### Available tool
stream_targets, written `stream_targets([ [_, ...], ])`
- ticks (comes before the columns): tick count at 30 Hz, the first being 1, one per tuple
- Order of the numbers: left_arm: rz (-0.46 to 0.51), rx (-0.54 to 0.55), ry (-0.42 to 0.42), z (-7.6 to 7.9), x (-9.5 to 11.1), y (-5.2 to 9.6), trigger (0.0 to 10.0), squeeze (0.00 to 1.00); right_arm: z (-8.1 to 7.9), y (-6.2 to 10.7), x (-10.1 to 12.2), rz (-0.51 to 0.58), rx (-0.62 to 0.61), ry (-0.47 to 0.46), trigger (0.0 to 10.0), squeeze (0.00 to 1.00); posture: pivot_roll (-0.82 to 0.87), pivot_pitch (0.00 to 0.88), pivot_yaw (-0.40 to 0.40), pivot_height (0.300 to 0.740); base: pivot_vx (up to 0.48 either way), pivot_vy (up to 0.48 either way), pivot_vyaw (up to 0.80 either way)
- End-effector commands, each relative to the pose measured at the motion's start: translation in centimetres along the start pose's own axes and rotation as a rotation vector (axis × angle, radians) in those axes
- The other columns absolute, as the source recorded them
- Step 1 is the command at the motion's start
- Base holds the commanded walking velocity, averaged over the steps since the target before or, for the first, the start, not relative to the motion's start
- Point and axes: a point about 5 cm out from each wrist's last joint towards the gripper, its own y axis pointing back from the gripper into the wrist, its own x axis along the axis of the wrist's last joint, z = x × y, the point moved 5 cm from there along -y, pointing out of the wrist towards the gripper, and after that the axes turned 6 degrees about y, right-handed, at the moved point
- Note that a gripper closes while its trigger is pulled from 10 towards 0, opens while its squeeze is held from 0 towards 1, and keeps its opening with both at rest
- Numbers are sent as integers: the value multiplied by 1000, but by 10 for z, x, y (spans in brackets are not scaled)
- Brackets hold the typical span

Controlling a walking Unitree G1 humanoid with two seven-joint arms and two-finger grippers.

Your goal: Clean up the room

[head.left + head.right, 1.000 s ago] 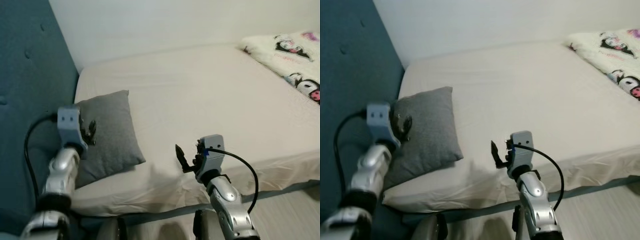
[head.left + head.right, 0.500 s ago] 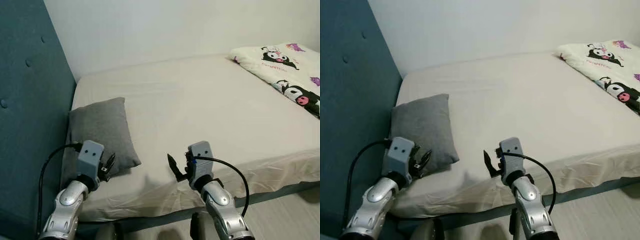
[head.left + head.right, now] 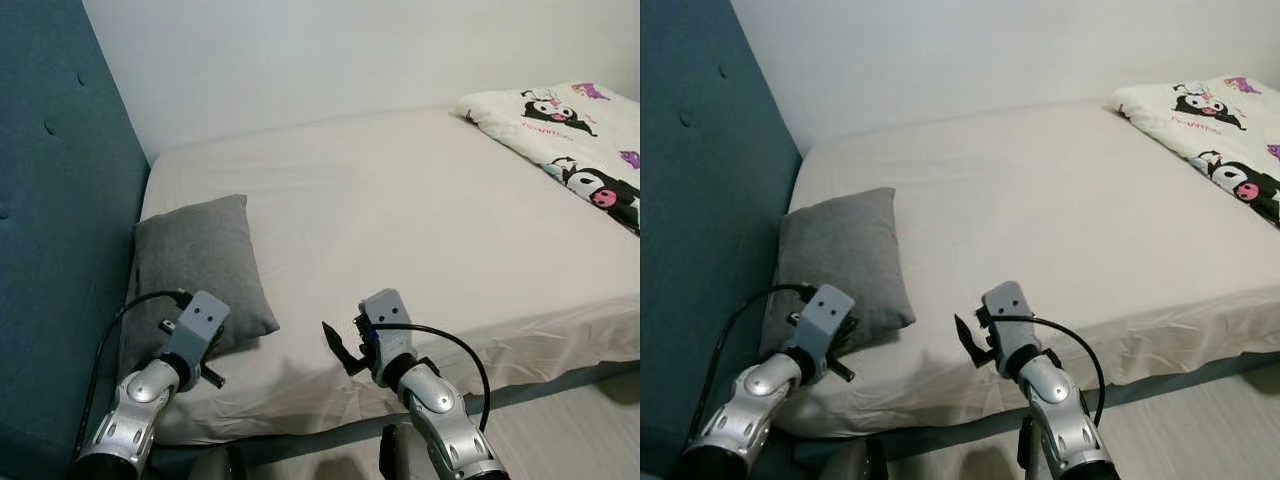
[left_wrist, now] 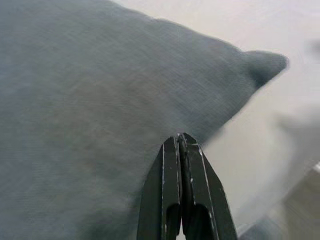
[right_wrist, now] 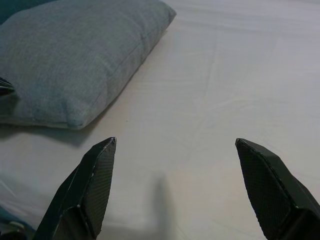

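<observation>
Two tools (image 4: 181,142) (image 5: 175,190) hover near grey pillow (image 3: 195,260).

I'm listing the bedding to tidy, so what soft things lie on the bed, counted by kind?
Grey pillow: 1
Cartoon-print blanket: 1
Total: 2

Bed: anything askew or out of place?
Mostly tidy. The grey pillow lies slightly skewed by the headboard, near the bed's front edge. The cartoon-print blanket lies flat at the far right corner. Nothing spilled or damaged.
</observation>
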Motion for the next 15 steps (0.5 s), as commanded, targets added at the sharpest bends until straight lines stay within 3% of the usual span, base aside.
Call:
stream_targets([
  [1, -59, -26, -12, -3, -12, 4, 0, 0, -6, 0, -3, -11, 26, 12, 10000, 0, 27, 247, 16, 582, 0, 0, 0],
  [3, -63, -35, -15, -3, -13, 4, 0, 0, -6, 0, -3, -10, 29, 17, 10000, 0, 27, 250, 16, 582, 0, 0, 0],
  [7, -126, -71, -106, -13, -20, 6, 0, 0, -9, -1, 5, 21, 57, 30, 10000, 0, 21, 278, 9, 582, 0, 0, 0],
  [9, -139, -32, -142, -21, -19, 3, 0, 0, -12, 0, 7, 29, 71, 15, 10000, 0, 18, 291, 3, 582, 0, 0, 0],
  [15, -179, -62, -215, -22, -22, -1, 0, 0, -15, 1, 5, 27, 75, 1, 10000, 0, 17, 297, 2, 582, 0, 0, 0],
])
